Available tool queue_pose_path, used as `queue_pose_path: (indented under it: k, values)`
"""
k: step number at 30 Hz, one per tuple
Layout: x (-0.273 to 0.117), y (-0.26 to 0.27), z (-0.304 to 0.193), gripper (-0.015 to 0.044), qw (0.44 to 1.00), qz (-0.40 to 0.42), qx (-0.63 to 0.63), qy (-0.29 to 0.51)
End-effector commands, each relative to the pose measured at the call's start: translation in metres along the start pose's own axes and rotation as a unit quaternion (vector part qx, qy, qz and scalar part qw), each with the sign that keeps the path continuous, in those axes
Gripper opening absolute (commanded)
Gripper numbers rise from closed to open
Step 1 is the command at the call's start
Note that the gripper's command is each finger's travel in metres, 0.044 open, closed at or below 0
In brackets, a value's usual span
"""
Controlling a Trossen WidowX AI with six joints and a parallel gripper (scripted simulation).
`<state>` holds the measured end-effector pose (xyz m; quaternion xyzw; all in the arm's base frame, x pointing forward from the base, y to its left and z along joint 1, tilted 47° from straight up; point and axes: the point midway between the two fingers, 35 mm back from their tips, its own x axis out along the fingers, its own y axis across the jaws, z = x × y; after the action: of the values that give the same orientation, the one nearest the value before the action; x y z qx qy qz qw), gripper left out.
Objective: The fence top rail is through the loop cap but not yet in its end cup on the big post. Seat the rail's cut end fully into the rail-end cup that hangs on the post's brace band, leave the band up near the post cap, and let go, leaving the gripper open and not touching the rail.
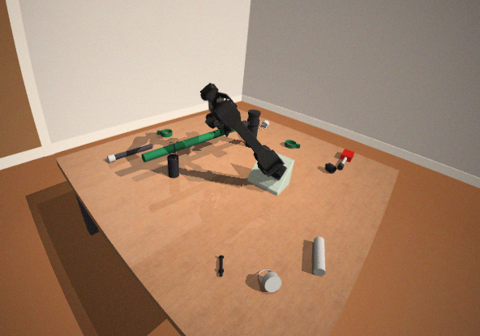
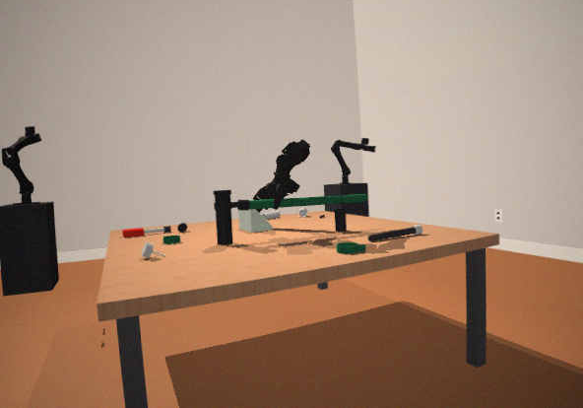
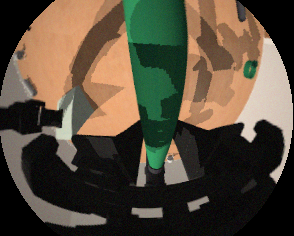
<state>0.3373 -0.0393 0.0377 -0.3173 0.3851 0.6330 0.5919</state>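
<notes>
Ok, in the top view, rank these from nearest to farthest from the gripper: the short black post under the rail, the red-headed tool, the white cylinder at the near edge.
Gripper is shut on the green rail.
1. Short black post, under the rail's free end.
2. Red-headed tool, far on the table's right side.
3. White cylinder, near the front edge.

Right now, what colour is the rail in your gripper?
Green; the rail shows best in the wrist view, held in the shut gripper.
</notes>
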Motion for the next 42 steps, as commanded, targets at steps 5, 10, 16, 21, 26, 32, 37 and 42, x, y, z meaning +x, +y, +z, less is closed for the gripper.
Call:
queue_pose_path:
  k: [5,10,16,21,26,32,37,42]
  values:
    - [-0.002,0.001,-0.017,0.0,1.0,-0.002,0.004,0.013]
    - [-0.002,0.001,-0.019,0.0,1.0,-0.002,0.004,0.013]
    - [0.001,0.001,-0.014,0.0,1.0,0.001,0.0,0.007]
    - [0.001,0.001,-0.014,0.0,1.0,0.001,0.0,0.007]
    - [0.001,0.001,-0.014,0.0079,1.0,0.001,0.0,0.007]
    - [0.001,0.001,-0.014,0.0236,1.0,0.001,0.0,0.007]
    - [-0.009,0.0,-0.008,0.0368,1.0,0.001,0.0,0.007]
    - [-0.031,0.001,0.005,0.044,1.0,0.001,0.0,0.007]
